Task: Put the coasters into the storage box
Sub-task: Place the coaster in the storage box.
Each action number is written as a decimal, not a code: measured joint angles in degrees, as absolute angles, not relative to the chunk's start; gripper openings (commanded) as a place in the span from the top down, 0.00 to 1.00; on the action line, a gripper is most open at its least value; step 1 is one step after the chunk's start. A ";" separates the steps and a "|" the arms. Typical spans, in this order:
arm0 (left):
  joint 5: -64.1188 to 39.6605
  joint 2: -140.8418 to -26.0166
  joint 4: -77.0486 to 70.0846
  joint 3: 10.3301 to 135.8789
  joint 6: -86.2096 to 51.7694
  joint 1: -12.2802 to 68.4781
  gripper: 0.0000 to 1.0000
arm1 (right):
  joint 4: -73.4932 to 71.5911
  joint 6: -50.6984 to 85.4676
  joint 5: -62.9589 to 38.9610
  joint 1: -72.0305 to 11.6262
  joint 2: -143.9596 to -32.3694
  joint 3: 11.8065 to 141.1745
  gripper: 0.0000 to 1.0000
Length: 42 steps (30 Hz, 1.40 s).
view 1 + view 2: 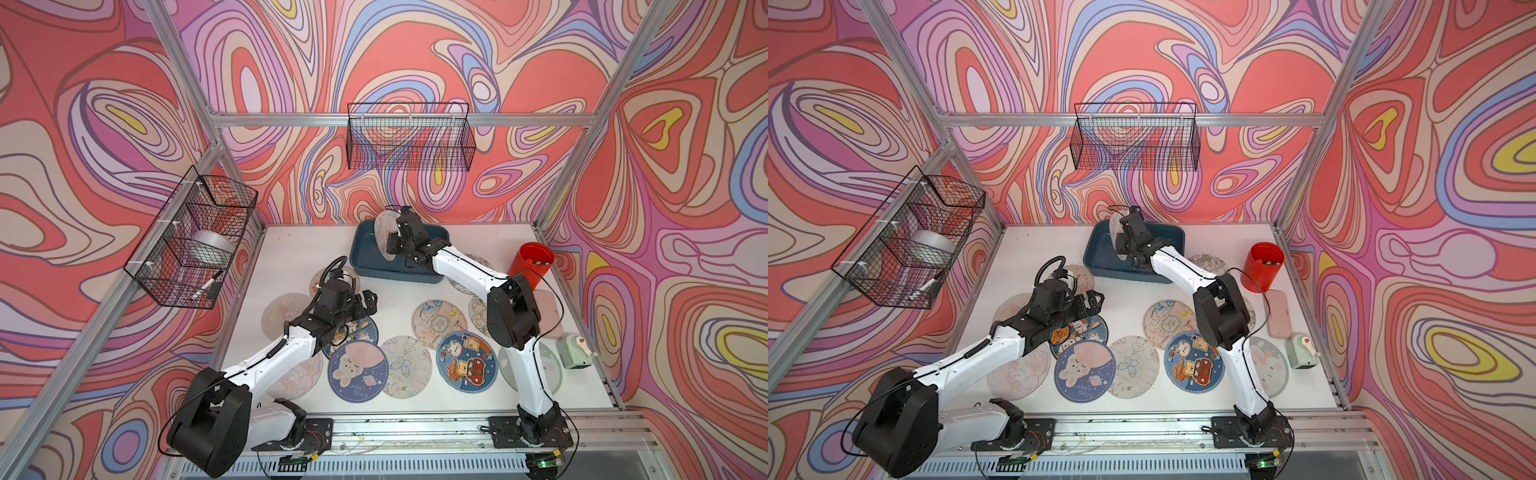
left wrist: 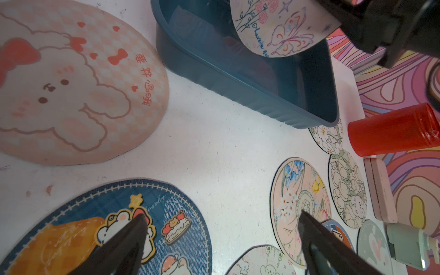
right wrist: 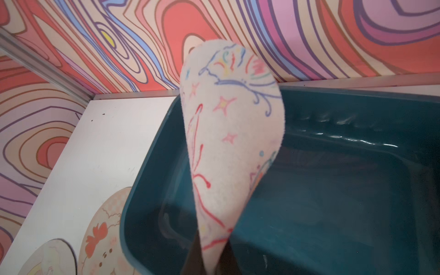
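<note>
right claw [image 3: 210, 259]: pinched shut on the rim of the butterfly coaster [image 3: 226, 142], nothing else in it. The coaster sticks out past the fingertips on edge, close to upright, and is curled along its length, not flat.

Straight below and beyond the claw is the storage box [image 3: 333, 202]. What shows of its floor is bare. The coaster hangs over the box end nearer the left arm, and its lower edge looks to be inside the rim line, though I can't tell whether it touches anything.

The relation that matters: the coaster's face cuts across the box's long axis, so nearly all the free box length lies off one face, on the red cup [image 1: 535, 259] side of the claw. My read is that it should be laid over that way to land flat. Tipped the other way, it likely goes over the end wall onto the table [image 1: 299, 249]. The curl may make it spring on release.

left claw [image 2: 222, 215]: spread wide and empty, well above the table. The bear coaster [image 2: 107, 228] is under one fingertip and the floral coaster [image 2: 300, 202] under the other, with no contact visible. The box lies beyond its fingertips, well apart.

The rest of the coasters [image 1: 405, 365] lie flat around the left claw and back toward both arm bases. Left is the nearer arm for the middle ones.
</note>
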State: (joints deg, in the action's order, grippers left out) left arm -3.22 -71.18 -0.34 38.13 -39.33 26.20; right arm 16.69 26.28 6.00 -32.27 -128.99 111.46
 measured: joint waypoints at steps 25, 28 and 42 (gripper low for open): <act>2.98 -71.48 0.08 37.85 -40.73 26.20 0.00 | 23.92 25.23 12.08 -23.44 -134.54 107.55 0.37; 3.20 -71.48 0.10 37.85 -40.71 26.20 0.00 | 24.86 24.67 13.23 -23.44 -134.52 108.01 0.22; 6.07 -71.44 2.83 38.28 -40.56 26.20 0.00 | 25.39 22.22 14.70 -23.66 -126.74 106.52 0.06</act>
